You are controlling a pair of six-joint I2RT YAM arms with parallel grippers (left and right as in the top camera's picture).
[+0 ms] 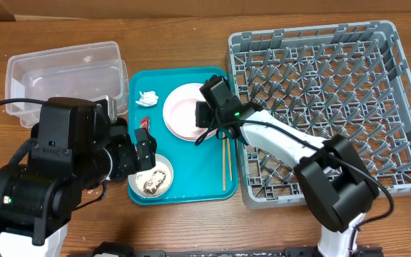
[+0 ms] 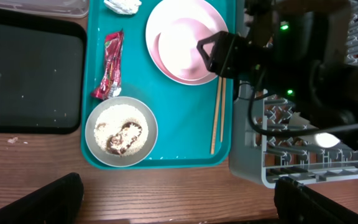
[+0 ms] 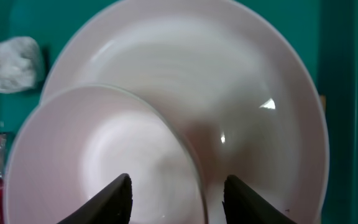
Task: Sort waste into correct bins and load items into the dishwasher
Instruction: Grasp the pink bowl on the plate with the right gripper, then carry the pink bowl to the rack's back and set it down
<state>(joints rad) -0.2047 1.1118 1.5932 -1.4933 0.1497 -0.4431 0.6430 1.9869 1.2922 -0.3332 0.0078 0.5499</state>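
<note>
Right gripper [image 3: 178, 182], jaws parted, straddles the rim of a small pink bowl [image 3: 98, 162] on the white plate [image 3: 253, 93]; left gripper [image 2: 176, 186] hangs spread wide by the teal tray [image 2: 185, 127].

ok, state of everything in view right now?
clear tub: empty
black tray: empty, few specks
dish rack: empty
plate: on teal tray, pink bowl on it
bowl: on teal tray, food scraps inside
tissue: crumpled, on teal tray
wrapper: lying on teal tray
chopsticks: flat on teal tray
left gripper: open, empty
right gripper: open, over pink bowl rim
</note>
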